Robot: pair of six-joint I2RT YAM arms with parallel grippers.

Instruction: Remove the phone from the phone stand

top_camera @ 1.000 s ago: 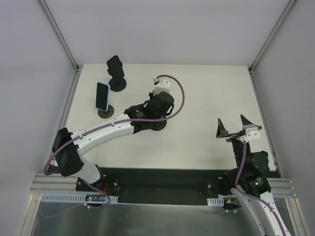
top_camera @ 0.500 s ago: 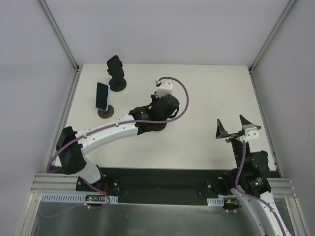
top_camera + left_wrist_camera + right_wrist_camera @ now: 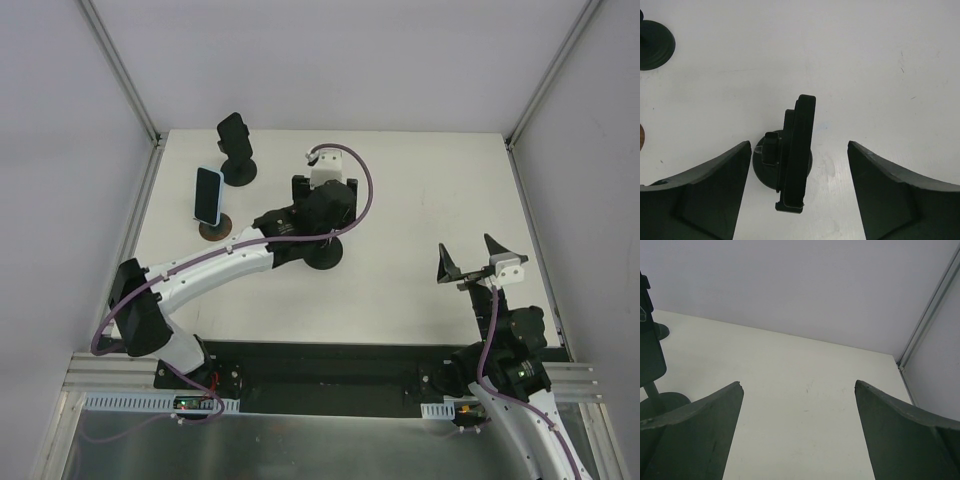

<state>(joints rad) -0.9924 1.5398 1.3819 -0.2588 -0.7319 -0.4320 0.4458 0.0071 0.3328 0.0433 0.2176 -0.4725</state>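
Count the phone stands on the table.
3: a back-left stand; a brown-based stand just in front, holding the blue phone; a centre stand between the left fingers.

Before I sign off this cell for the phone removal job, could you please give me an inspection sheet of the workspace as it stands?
Surface: white table, a few faint scuffs.
Job's things: light blue phone upright on the stand with the round brown base, at the left; not yet removed.
Clutter: two empty black phone stands, one near the far-left corner, one between the left fingers, not touched.
Grippers: left gripper open, straddling that black stand; right gripper open, holding nothing.
Cables: purple cable looped at the left wrist; another along the right arm.
Surroundings: pale walls, metal frame posts.
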